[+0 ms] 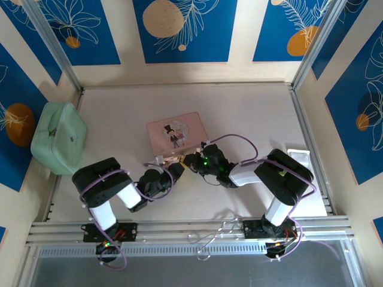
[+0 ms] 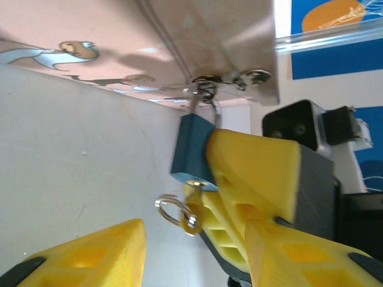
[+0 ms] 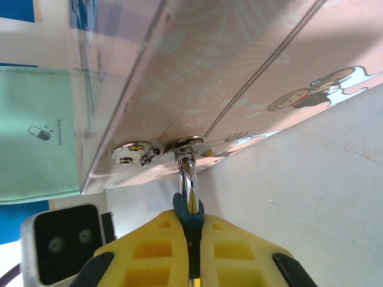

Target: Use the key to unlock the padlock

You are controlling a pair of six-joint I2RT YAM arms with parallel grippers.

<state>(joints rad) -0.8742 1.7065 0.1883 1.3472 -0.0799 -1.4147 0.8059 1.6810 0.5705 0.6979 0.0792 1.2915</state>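
Hanging padlock [image 2: 191, 143]: dangling by its shackle from the hasp [image 2: 206, 81] on the pink box [image 1: 177, 131], just above the tabletop [image 1: 251, 119]; key [image 2: 192, 209] appearing seated in its lower end.
Handling: probably behaving as light, rigid and smooth, and swinging freely; best gripping across the body's flat faces, leaving the key end free.
Grip, right fingers [image 3: 155, 245]: clamping the blue body.
Grip, left fingers [image 2: 90, 251]: standing apart, holding nothing, flanking the key.
Pose: both arms folding low, reaching inward, meeting at the box's near edge.
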